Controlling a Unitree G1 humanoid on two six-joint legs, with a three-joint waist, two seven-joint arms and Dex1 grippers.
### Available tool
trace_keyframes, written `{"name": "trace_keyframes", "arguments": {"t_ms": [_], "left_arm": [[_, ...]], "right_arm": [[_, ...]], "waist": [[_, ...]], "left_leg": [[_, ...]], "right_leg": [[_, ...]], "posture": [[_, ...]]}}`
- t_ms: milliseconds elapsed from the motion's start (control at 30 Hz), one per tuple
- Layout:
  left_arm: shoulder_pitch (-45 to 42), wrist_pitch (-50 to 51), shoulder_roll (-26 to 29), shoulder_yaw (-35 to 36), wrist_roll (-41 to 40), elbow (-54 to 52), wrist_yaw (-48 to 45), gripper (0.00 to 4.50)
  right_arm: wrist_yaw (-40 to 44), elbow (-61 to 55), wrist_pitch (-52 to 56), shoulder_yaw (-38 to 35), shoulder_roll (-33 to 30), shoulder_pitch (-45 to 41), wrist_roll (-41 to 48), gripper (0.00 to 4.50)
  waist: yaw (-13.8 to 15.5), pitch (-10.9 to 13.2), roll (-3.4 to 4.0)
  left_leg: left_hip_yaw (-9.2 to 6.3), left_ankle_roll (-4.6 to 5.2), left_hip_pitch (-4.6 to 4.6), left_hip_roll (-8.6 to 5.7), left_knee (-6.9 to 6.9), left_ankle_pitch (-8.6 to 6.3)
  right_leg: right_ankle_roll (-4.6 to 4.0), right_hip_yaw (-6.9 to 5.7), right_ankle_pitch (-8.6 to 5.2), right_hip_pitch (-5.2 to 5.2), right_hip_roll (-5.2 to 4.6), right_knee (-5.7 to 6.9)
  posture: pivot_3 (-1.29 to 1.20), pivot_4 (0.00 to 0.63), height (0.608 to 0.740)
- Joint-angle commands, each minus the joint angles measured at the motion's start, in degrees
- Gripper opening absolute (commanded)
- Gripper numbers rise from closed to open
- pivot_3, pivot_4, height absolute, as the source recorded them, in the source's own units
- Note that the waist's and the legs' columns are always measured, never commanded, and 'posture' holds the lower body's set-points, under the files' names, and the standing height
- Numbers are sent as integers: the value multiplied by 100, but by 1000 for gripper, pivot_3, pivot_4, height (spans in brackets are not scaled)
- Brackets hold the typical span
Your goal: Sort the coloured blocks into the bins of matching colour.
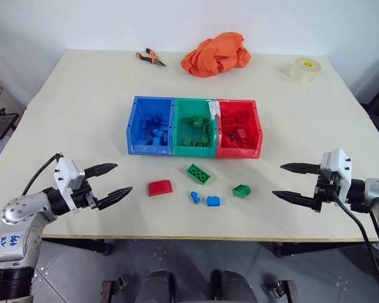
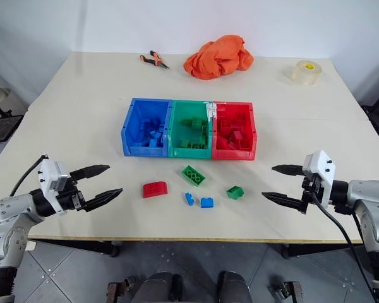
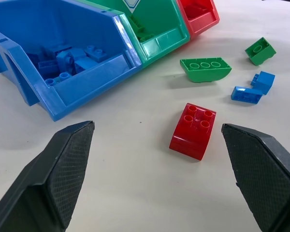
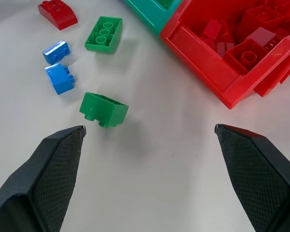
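Observation:
Three joined bins stand mid-table: blue bin point(image 1: 150, 126), green bin point(image 1: 194, 127), red bin point(image 1: 239, 128), each holding bricks of its own colour. Loose blocks lie on the table in front of them: a red block point(image 1: 159, 187), a long green block point(image 1: 198, 173), a small green block point(image 1: 241, 190) and two small blue blocks point(image 1: 195, 197) point(image 1: 213, 201). My left gripper point(image 1: 114, 181) is open near the front left, pointing toward the red block point(image 3: 193, 129). On the front right my right gripper point(image 1: 289, 181) is open too, facing the small green block point(image 4: 104, 109). Neither holds anything.
An orange cloth point(image 1: 215, 54) lies at the back of the table, with orange-handled pliers point(image 1: 150, 58) to its left and a roll of tape point(image 1: 304, 69) at the back right. Bare tabletop surrounds the loose blocks up to the front edge.

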Motion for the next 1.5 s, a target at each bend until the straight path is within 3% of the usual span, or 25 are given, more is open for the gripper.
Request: {"name": "trace_keyframes", "arguments": {"t_ms": [33,267,600,867,1033,1167,1500], "left_arm": [[-112,-250,-40,190,8,-11,133,4476],[-397,-187,-49,8,159,93,428,4476],[-1009,160,-34,-757,-130,184,-673,4476],[-1164,297,142,-913,-70,480,-1264,4476],[-882,287,361,-702,-73,354,-1393,4476],[-492,242,566,-395,-118,261,-1399,4476],[474,340,455,164,-231,-561,-872,4476]], "right_arm": [[-44,-106,-77,-141,-79,-111,57,4500],[-126,-77,-63,-83,-94,-185,-27,4500],[105,-159,10,-621,-934,758,-191,4500],[173,-398,182,-965,-1248,1311,-175,4500],[85,-336,223,-36,-1151,489,-508,4500],[148,-18,31,839,-661,-584,-771,4500],[722,1590,-1032,2263,288,-2108,-1665,4500]], "waist": [[1,0,0],[4,0,0],[135,0,0],[118,0,0],[68,0,0],[-19,0,0],[-13,2,3]], "left_leg": [[0,0,0,0,0,0],[0,1,-1,-1,2,0],[2,5,-1,-8,8,0],[16,6,4,-2,9,0],[15,6,4,1,10,0],[9,2,2,7,9,0],[-16,3,-6,-3,16,-2]], "right_leg": [[0,0,0,0,0,0],[0,-3,0,1,3,2],[0,-16,0,4,14,3],[0,-32,0,3,21,1],[0,-28,0,3,15,1],[-7,-22,-4,-1,12,2],[-8,-15,-5,4,0,8]], "posture": [[0,150,740],[0,150,740],[0,150,740],[0,150,740],[0,150,740],[0,150,740],[0,150,740]]}}
